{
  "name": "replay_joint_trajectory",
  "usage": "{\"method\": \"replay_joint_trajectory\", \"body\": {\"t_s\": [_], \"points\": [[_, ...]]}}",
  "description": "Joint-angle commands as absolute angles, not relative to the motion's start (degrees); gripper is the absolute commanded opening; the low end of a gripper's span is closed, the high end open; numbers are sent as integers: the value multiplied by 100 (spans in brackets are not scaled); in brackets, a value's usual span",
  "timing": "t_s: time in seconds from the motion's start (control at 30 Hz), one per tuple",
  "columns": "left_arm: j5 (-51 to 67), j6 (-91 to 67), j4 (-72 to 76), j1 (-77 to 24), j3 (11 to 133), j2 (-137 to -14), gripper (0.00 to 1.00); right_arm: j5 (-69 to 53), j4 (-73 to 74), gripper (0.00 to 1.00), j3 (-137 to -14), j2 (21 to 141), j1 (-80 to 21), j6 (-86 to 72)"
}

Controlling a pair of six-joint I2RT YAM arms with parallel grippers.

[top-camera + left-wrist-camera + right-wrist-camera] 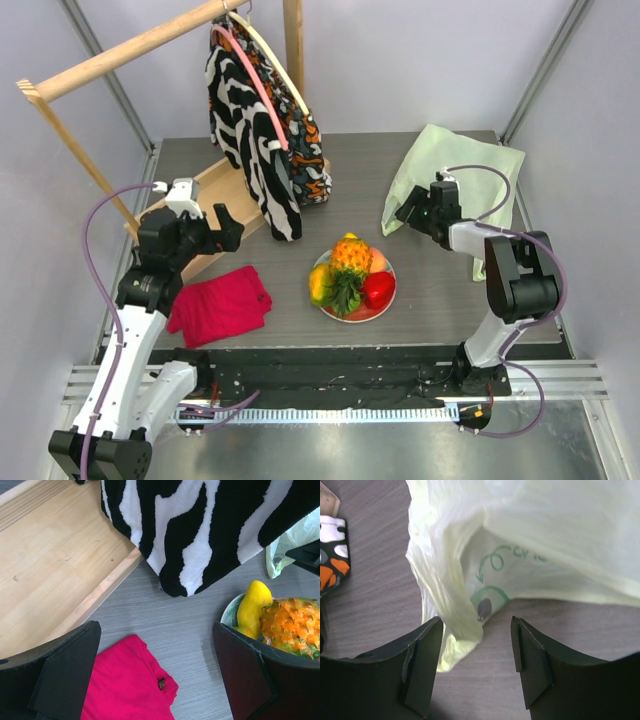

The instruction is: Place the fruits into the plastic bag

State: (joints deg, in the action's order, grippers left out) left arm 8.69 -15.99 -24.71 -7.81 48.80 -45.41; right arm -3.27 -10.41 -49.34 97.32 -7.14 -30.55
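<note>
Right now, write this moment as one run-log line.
right pincer: open, at plastic bag edge | left pincer: open, empty | fruits: on plate

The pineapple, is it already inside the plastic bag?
No, the pineapple sits on the plate in the middle of the table, well apart from the plastic bag.

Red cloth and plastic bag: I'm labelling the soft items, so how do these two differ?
The red cloth is opaque red; the plastic bag is translucent pale yellow-green. The cloth lies folded flat at the near left; the bag lies crumpled at the far right, with the open right gripper at its edge. Both rest on the grey table.
</note>
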Motion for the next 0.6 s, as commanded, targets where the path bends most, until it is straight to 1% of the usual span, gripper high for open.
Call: {"method": "replay_joint_trajectory", "body": {"t_s": [0.0, 0.03, 0.07, 0.13, 0.17, 0.23, 0.27, 0.33, 0.37, 0.47, 0.57], "points": [[993, -1494, -2355, -800, 4887, -4579, 100, -273, -1767, 64, -5308, 10010, -765, -3208], [1002, -1485, -2355, -800, 4887, -4579, 100, -272, -1784, 62, -5352, 10141, -765, -3199], [1011, -1494, -2355, -800, 4887, -4579, 100, -299, -1767, 50, -5457, 10203, -765, -3191], [1037, -1494, -2347, -800, 4896, -4614, 100, -465, -1723, 37, -5546, 10239, -773, -3190], [1028, -1520, -2329, -800, 4904, -4614, 99, -518, -1723, 25, -5572, 10204, -765, -3208], [1133, -1538, -2268, -809, 4904, -4684, 98, -623, -1714, 16, -5590, 10003, -791, -3269], [1203, -1564, -2215, -826, 4930, -4719, 98, -641, -1670, 8, -5625, 9906, -791, -3278], [1510, -1722, -2023, -852, 5018, -4851, 96, -685, -1609, 2, -5686, 9704, -800, -3278], [1642, -1784, -1926, -861, 5053, -4904, 95, -746, -1513, 1, -5791, 9486, -817, -3278], [1871, -1995, -1758, -958, 5334, -5175, 91, -826, -1241, 1, -6054, 9107, -844, -3278], [1557, -1908, -1749, -1282, 5676, -5422, 90, -826, -1029, 1, -6178, 8799, -923, -3252]]}}
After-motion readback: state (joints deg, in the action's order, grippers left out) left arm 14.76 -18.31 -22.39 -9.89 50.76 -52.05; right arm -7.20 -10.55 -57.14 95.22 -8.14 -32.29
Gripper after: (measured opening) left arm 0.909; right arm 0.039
